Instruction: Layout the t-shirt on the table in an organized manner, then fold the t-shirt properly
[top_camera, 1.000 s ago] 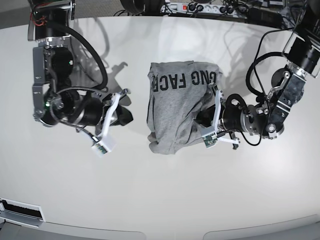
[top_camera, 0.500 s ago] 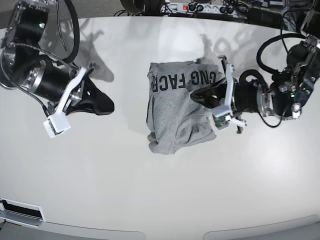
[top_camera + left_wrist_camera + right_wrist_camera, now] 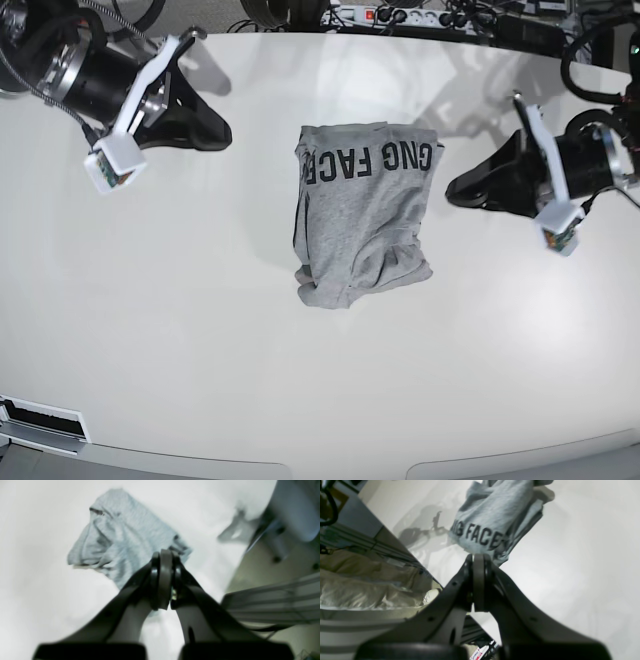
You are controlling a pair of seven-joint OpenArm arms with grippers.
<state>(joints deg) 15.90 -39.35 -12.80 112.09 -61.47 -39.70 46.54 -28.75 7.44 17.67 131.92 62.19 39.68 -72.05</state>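
The heather-grey t-shirt [image 3: 362, 215] lies folded into a rough, rumpled rectangle in the middle of the white table [image 3: 300, 390], with black lettering showing along its far edge. My left gripper [image 3: 453, 190] is shut and empty, off the shirt's right side and apart from it. My right gripper [image 3: 222, 132] is shut and empty, far to the shirt's left near the table's back. In the left wrist view the shut gripper [image 3: 163, 555] points at the shirt [image 3: 125, 537]. In the right wrist view the shut gripper [image 3: 478, 557] points at the lettered end of the shirt [image 3: 495, 517].
A power strip with cables [image 3: 400, 15] lies beyond the table's far edge. A dark slotted fixture [image 3: 40, 425] sits at the front left edge. The table's edge and a metal frame [image 3: 270, 600] show in the left wrist view.
Both arms have swung outward and back, away from the shirt. My left gripper has left the shirt's right edge. The shirt has stayed as it was.
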